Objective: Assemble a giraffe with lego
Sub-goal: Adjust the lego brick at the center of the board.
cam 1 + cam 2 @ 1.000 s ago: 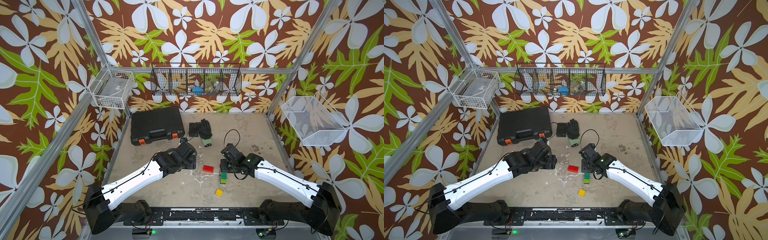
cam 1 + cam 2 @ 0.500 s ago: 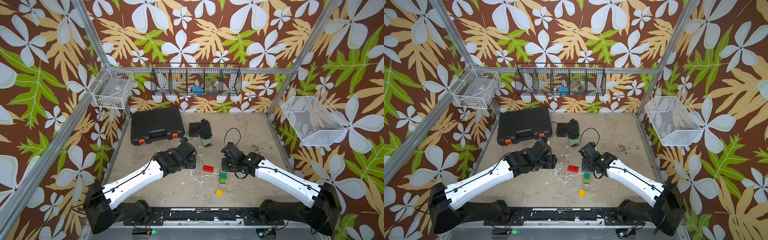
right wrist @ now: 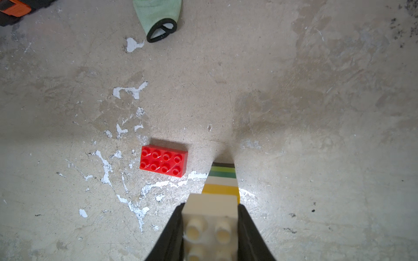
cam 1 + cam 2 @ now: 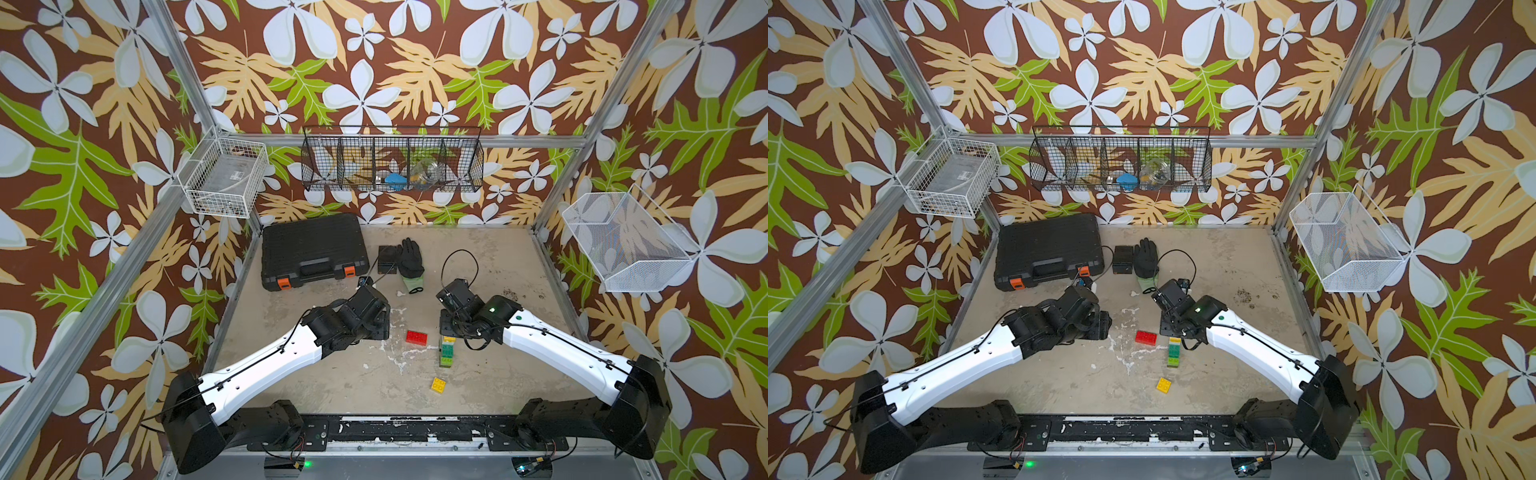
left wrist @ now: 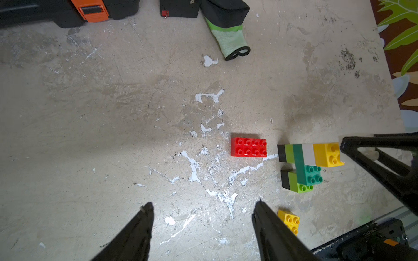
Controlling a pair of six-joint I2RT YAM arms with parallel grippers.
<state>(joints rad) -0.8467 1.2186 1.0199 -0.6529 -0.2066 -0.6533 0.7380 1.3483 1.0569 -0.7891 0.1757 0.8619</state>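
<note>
The partly built giraffe (image 4: 447,353) stands upright in both top views, stacked from black and lime legs, a dark green body, then a white and a yellow brick (image 5: 328,154). My right gripper (image 3: 210,223) is shut on a white lego brick (image 3: 211,203), held close over the stack's yellow top (image 3: 220,188). A red brick (image 4: 417,337) lies flat just left of the stack. A loose yellow brick (image 4: 439,385) sits nearer the front. My left gripper (image 5: 203,204) hangs open and empty above bare table, left of the red brick (image 5: 248,147).
A black tool case (image 4: 313,249) lies at the back left. A small black box (image 4: 386,259) and a black-and-green glove (image 4: 410,259) lie beside it. Wire baskets hang on the walls (image 4: 392,160). A black cable (image 4: 457,259) loops behind the right wrist.
My right gripper's jaws have closed in on the white brick. Both arms have shifted slightly.
</note>
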